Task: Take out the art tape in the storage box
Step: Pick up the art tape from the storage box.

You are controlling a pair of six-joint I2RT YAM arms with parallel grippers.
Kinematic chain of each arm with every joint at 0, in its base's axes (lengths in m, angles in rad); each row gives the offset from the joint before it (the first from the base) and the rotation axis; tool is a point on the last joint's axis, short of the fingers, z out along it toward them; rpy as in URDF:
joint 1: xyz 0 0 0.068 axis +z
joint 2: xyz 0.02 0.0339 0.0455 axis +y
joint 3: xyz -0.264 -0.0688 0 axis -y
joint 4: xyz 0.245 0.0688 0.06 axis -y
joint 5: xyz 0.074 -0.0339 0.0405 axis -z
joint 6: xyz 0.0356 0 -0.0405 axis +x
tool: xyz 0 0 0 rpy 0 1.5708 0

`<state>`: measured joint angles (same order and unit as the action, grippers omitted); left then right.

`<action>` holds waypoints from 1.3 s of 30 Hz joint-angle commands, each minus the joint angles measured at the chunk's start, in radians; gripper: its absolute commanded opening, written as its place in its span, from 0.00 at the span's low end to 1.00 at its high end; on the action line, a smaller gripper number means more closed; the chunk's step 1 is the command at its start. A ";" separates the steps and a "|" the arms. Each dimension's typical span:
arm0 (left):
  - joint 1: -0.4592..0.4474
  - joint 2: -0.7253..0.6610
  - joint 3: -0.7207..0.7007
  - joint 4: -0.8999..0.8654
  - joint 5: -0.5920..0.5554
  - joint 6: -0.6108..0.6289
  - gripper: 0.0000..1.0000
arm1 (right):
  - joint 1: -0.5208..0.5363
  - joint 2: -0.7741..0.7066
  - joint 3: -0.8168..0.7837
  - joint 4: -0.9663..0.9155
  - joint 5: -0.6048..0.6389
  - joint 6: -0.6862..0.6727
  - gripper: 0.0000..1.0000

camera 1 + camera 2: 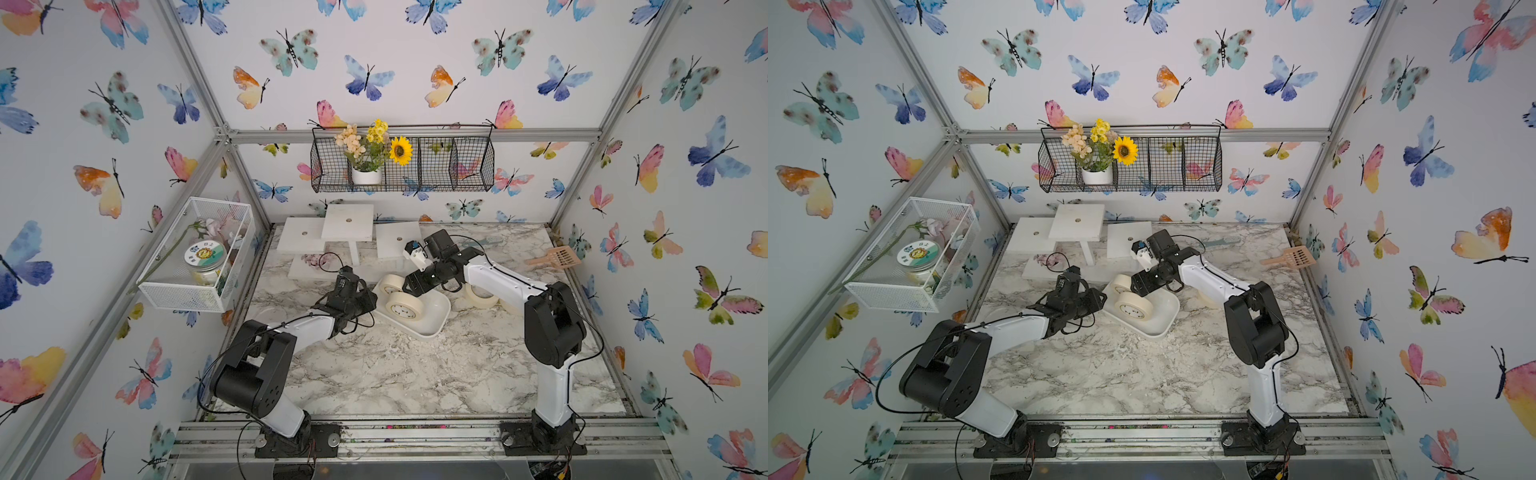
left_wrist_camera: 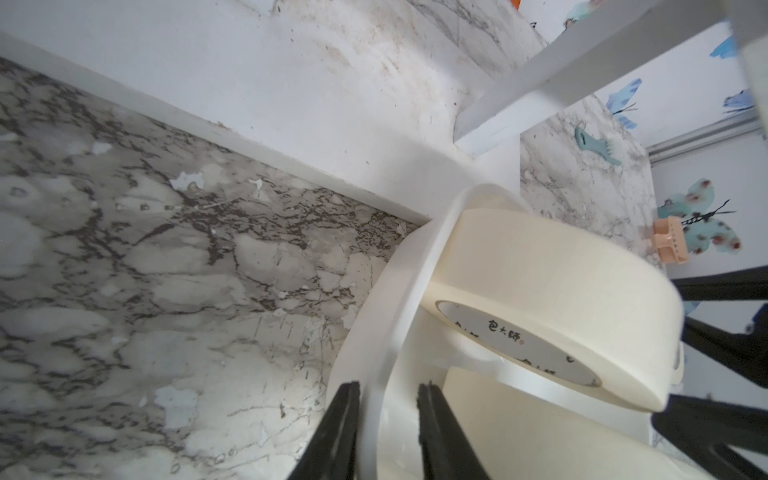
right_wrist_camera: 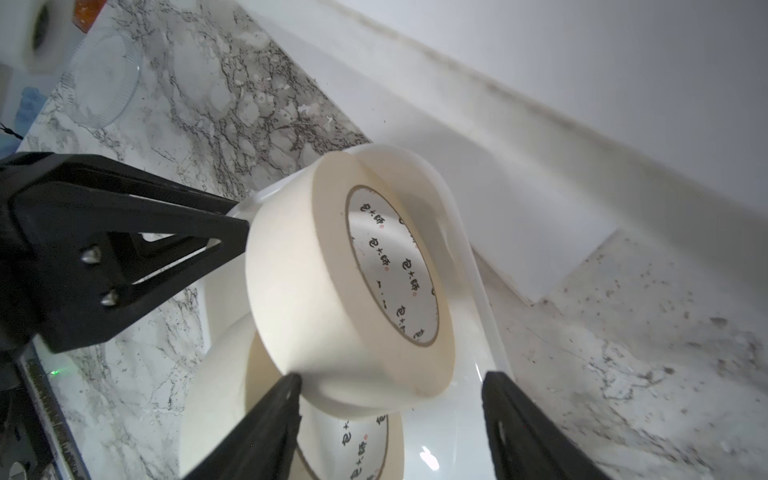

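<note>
The storage box (image 1: 432, 322) is a shallow white tray lying mid-table, seen in both top views. Two rolls of art tape sit in it. Both rolls stand tilted on edge, side by side, in the box's left part. A third roll (image 1: 484, 297) lies on the table behind my right arm. My left gripper (image 2: 388, 415) is shut on the box's left rim (image 2: 374, 332), one finger outside the wall and one inside. My right gripper (image 3: 392, 395) hangs open over the box, its fingers either side of the farther roll's lower edge, one finger touching it.
White stepped platforms (image 1: 349, 224) stand just behind the box. A white wire-mesh basket (image 1: 195, 253) hangs on the left wall and a black wire basket (image 1: 403, 164) with flowers on the back wall. A peach scoop (image 1: 555, 257) lies far right. A clear round lid (image 3: 99, 79) lies by the left arm.
</note>
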<state>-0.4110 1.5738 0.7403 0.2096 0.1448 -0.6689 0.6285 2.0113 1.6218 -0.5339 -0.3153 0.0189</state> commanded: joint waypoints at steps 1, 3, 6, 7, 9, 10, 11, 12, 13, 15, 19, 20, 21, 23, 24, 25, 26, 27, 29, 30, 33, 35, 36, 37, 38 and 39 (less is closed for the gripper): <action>-0.006 -0.020 0.001 -0.020 0.002 0.020 0.22 | 0.012 0.040 0.025 0.004 0.006 -0.008 0.76; -0.005 -0.023 0.003 -0.022 -0.001 0.021 0.22 | 0.018 0.034 0.016 0.020 0.016 -0.012 0.76; -0.007 -0.021 0.014 -0.035 -0.004 0.025 0.22 | 0.024 0.040 0.031 0.007 0.007 -0.014 0.81; -0.006 -0.021 0.013 -0.033 -0.004 0.025 0.22 | 0.026 0.042 0.036 0.005 0.008 -0.014 0.81; -0.007 -0.023 0.014 -0.034 -0.004 0.025 0.22 | 0.030 0.047 0.043 0.001 0.008 -0.014 0.82; -0.007 -0.023 0.016 -0.036 -0.005 0.025 0.22 | 0.030 0.052 0.047 0.000 0.008 -0.014 0.82; -0.006 -0.023 0.017 -0.038 -0.005 0.025 0.22 | 0.032 0.056 0.050 0.000 0.008 -0.016 0.83; -0.007 -0.023 0.018 -0.038 -0.005 0.025 0.21 | 0.035 0.062 0.057 -0.006 0.008 -0.019 0.84; -0.006 -0.024 0.018 -0.039 -0.005 0.025 0.21 | 0.040 0.069 0.066 -0.012 0.010 -0.019 0.85; -0.006 -0.024 0.021 -0.042 -0.005 0.025 0.20 | 0.051 0.090 0.085 -0.023 0.008 -0.019 0.86; -0.007 -0.026 0.022 -0.045 -0.007 0.025 0.20 | 0.062 0.134 0.108 -0.026 0.007 -0.009 0.85; -0.006 -0.026 0.022 -0.047 -0.007 0.026 0.20 | 0.062 0.145 0.110 -0.023 0.003 -0.007 0.84; -0.006 -0.026 0.023 -0.048 -0.006 0.026 0.20 | 0.062 0.154 0.113 -0.022 -0.002 -0.004 0.83; -0.006 -0.026 0.025 -0.050 -0.007 0.026 0.20 | 0.062 0.162 0.115 -0.017 -0.009 0.001 0.76; -0.006 -0.026 0.027 -0.050 -0.006 0.026 0.19 | 0.062 0.163 0.112 -0.013 -0.013 0.002 0.61; -0.007 -0.026 0.028 -0.052 -0.007 0.028 0.19 | 0.062 0.161 0.111 -0.015 -0.014 0.006 0.46; -0.006 -0.026 0.030 -0.055 -0.006 0.029 0.19 | 0.062 0.156 0.110 -0.014 -0.017 0.008 0.34; -0.008 -0.026 0.032 -0.058 -0.007 0.030 0.19 | 0.062 0.144 0.102 -0.011 -0.021 0.011 0.23; -0.006 -0.027 0.034 -0.064 -0.009 0.034 0.19 | 0.062 0.120 0.094 -0.010 -0.021 0.013 0.07; -0.006 -0.029 0.036 -0.069 -0.011 0.036 0.19 | 0.062 0.104 0.090 -0.012 -0.019 0.016 0.02; -0.006 -0.034 0.036 -0.077 -0.020 0.041 0.19 | 0.062 0.047 0.090 -0.032 -0.022 0.018 0.02; -0.006 -0.038 0.036 -0.082 -0.025 0.042 0.18 | 0.062 -0.005 0.082 -0.033 -0.021 0.025 0.02; -0.005 -0.038 0.035 -0.082 -0.027 0.042 0.17 | 0.062 -0.034 0.077 -0.032 -0.022 0.030 0.02; -0.005 -0.039 0.036 -0.085 -0.028 0.041 0.17 | 0.062 -0.062 0.072 -0.028 -0.023 0.038 0.02; -0.006 -0.039 0.035 -0.087 -0.028 0.041 0.17 | 0.062 -0.086 0.069 -0.030 -0.030 0.043 0.02; -0.005 -0.041 0.034 -0.087 -0.029 0.040 0.17 | 0.062 -0.108 0.070 -0.038 -0.040 0.048 0.02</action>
<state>-0.4141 1.5608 0.7605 0.1524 0.1440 -0.6449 0.6987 2.0129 1.6814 -0.5793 -0.3618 0.0532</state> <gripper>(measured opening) 0.168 0.210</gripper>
